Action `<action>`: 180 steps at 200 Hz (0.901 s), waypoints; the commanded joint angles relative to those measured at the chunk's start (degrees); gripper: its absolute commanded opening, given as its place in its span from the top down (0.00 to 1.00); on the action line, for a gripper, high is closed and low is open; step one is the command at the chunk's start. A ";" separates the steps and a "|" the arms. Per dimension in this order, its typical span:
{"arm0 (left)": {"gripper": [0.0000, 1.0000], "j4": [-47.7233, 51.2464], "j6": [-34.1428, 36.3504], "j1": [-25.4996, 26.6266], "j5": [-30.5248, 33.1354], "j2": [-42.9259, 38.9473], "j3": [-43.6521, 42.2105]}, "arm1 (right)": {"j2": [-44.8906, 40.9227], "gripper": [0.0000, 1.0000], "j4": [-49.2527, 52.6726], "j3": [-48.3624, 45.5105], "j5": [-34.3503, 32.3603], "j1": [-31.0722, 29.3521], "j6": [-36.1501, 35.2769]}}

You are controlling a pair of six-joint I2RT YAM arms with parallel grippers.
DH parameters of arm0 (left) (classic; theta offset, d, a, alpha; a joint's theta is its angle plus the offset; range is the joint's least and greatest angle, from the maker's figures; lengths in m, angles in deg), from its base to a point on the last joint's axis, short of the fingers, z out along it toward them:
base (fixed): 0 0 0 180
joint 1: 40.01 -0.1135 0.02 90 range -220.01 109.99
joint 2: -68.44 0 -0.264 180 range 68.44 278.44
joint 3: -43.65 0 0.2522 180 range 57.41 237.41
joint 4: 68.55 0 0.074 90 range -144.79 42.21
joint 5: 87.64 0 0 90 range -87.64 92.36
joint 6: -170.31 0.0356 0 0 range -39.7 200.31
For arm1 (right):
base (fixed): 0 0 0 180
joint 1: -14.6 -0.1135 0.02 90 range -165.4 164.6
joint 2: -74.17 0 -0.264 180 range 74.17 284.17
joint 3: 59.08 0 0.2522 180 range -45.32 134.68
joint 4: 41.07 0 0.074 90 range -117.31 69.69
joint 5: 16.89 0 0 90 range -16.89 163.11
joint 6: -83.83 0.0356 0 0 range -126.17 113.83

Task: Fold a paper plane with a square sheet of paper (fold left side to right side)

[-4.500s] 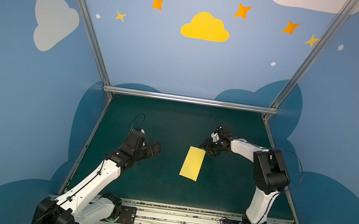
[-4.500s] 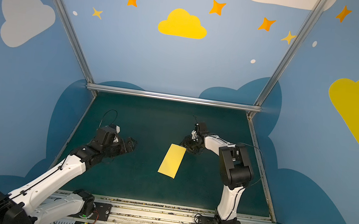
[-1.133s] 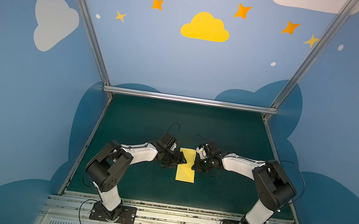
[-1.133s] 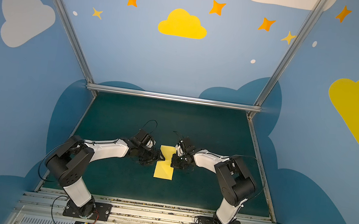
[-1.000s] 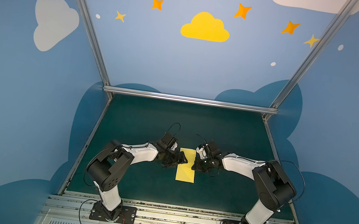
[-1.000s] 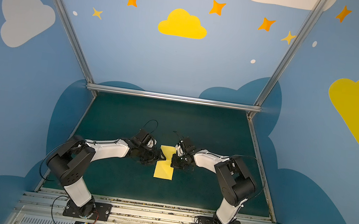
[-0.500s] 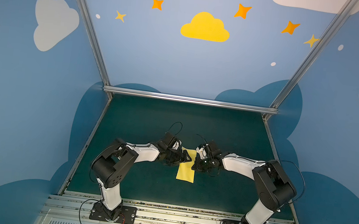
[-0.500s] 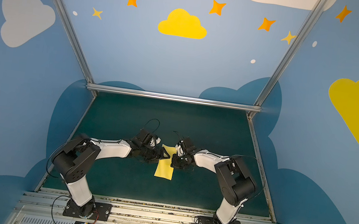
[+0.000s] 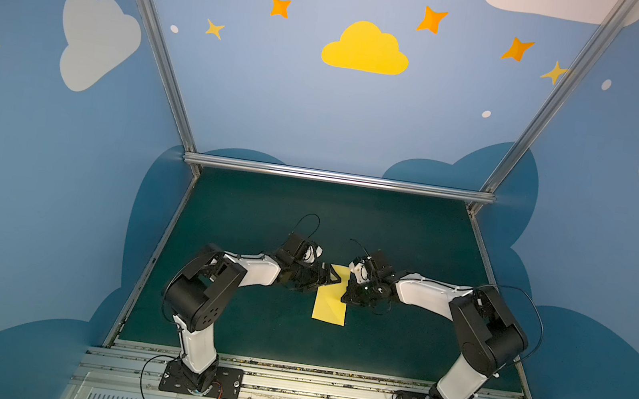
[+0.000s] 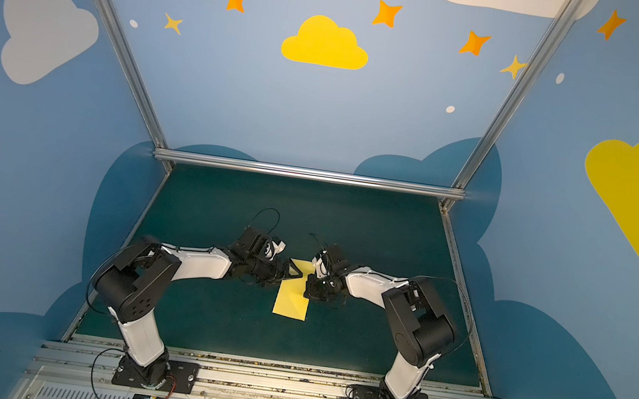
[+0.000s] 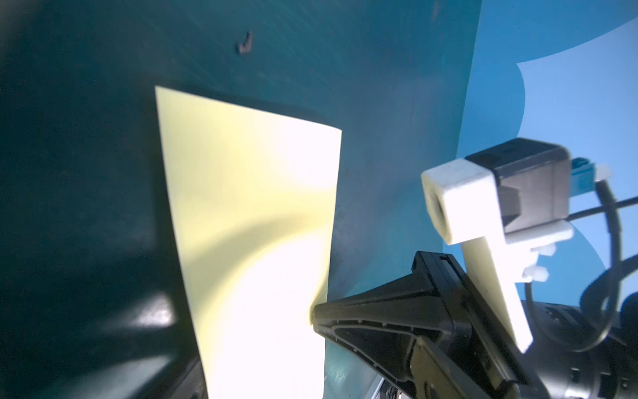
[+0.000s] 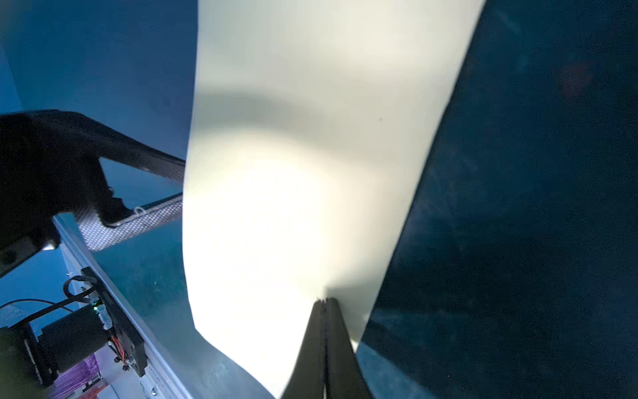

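We see the square sheet of paper [image 9: 330,304] [image 10: 291,301] lying on the bench [image 9: 264,222] as a narrow pale yellow rectangle (doubled over, so no longer square in outline). It sits about midway between the bench's left and right edges and somewhat nearer the front edge than the back one. Its long sides run front to back.

Both arms meet at its far end. The left gripper [image 9: 327,279] [image 10: 291,274] is at the sheet's far left corner with its jaws standing well apart. In the right wrist view we see its two fingers spread [image 12: 152,188] and running in behind the sheet's [image 12: 310,172] edge, which hides their tips. We find nothing clamped between them.

The right gripper [image 9: 347,294] [image 10: 308,288] comes in from the opposite side, and its jaws are pressed fully together. Their joined tip [image 12: 322,304] rests on the paper close to its right long edge, and the left wrist view shows the same tip [image 11: 316,312] touching that edge of the sheet [image 11: 248,214]. We cannot tell whether a layer is caught in the tip or is only pressed down.

In both wrist views the paper bows with soft shading across it near the grippers, so that end does not look fully flat. The near end lies flat on the bench in both top views.
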 commanded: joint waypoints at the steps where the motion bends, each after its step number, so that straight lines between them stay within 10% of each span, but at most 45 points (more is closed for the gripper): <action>1: 0.12 -0.84 1.62 -0.11 -2.42 0.96 0.85 | 3.42 1.00 3.17 -2.32 -4.12 0.17 -1.00; 66: 0.23 1.08 2.63 -1.06 -1.32 -0.58 -1.66 | 3.54 1.00 3.83 -1.48 -3.94 0.34 -1.43; 180: 0.74 0.42 2.01 -2.45 -1.32 -1.29 -4.36 | 3.33 1.00 6.76 1.55 -3.72 0.87 -3.42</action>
